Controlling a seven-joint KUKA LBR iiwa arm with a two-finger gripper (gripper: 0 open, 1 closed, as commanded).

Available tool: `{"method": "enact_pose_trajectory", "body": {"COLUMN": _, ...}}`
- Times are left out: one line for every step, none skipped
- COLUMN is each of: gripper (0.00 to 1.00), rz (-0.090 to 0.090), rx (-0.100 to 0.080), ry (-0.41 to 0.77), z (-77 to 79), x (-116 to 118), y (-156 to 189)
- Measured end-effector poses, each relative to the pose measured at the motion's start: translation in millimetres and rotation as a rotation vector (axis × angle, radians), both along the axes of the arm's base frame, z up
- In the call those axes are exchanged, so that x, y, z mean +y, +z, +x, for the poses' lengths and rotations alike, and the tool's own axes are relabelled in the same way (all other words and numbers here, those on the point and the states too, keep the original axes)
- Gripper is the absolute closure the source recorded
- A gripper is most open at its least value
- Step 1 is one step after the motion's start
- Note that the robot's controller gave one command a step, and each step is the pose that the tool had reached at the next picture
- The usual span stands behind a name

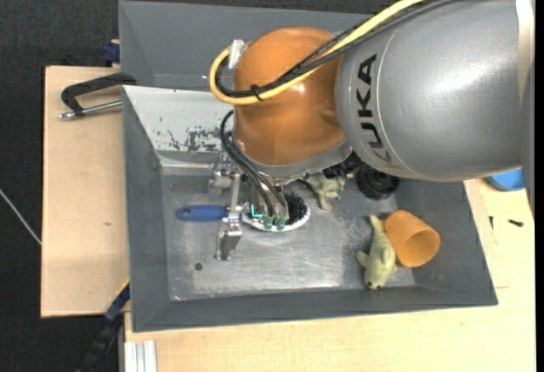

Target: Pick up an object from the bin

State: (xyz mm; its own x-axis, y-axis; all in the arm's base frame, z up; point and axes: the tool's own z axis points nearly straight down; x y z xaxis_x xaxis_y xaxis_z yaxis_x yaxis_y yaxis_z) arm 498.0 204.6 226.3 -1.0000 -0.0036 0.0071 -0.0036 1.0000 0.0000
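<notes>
The gripper (228, 222) hangs low over the bin (255, 281) floor, with a blue-handled tool (197, 212) just beside it, on the side away from the arm. A push could skid that tool off or snag the white ring (287, 224) opposite. The orange wrist cover (285, 98) hides much; whether the gripper is apart or together, I can't tell.

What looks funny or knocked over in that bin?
The orange cup lies tipped on its side near the right end of the bin, right beside a yellowish toy animal. Dark scuff marks speckle the bin's back wall. Nothing looks spilled or broken.
</notes>
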Motion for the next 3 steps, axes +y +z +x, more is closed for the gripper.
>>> {"method": "enact_pose_trajectory", "body": {"gripper": 0.0, "rz": -0.001, "rx": -0.002, "ry": 0.124, "z": 62.0, "x": -15, "y": -140}}
{"method": "enact_pose_trajectory", "body": {"gripper": 1.0, "rz": 0.003, "rx": -0.009, "ry": 0.125, "z": 63.1, "x": -13, "y": -134}}
{"method": "enact_pose_trajectory", "body": {"gripper": 1.0, "rz": 0.002, "rx": -0.019, "ry": 0.431, "z": 91.9, "x": -50, "y": 19}}
